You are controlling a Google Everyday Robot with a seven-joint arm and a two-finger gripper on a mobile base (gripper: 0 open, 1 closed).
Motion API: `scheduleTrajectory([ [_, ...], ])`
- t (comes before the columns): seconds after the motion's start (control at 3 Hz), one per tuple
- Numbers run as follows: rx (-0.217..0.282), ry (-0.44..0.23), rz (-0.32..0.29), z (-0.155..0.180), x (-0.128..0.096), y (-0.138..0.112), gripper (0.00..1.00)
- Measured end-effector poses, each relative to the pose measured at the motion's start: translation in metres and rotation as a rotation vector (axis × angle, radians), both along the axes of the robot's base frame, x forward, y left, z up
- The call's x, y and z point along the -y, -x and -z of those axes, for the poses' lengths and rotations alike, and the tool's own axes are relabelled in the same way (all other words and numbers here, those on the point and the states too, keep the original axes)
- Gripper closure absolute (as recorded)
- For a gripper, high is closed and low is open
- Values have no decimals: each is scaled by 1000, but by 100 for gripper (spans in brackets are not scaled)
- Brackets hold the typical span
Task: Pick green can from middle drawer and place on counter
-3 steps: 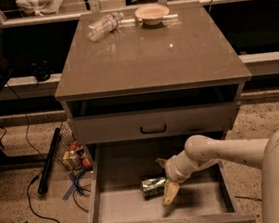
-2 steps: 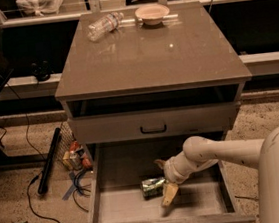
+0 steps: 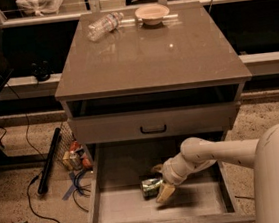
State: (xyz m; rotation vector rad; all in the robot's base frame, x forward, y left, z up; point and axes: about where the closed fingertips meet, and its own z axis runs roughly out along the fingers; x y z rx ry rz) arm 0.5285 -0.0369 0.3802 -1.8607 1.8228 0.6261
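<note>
The green can (image 3: 150,186) lies on its side on the floor of the open middle drawer (image 3: 120,211), near the middle. My gripper (image 3: 159,181) reaches down into the drawer from the right, one pale finger (image 3: 164,191) in front of the can and the other behind it, straddling its right end. The counter (image 3: 148,52) is the grey-brown cabinet top above.
A clear plastic bottle (image 3: 103,25) lies at the counter's back left and a pale bowl (image 3: 152,13) at the back centre. A shallower closed drawer with a black handle (image 3: 153,129) sits above the open one. Cables and clutter (image 3: 74,158) lie on the floor to the left.
</note>
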Motion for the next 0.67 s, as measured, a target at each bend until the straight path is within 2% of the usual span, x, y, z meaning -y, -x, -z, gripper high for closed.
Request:
scheduleTrajectory([
  [0.33,-4,-2,-5,2,-2,1,49],
  [0.67,12,-21,4,-11,9,4,81],
])
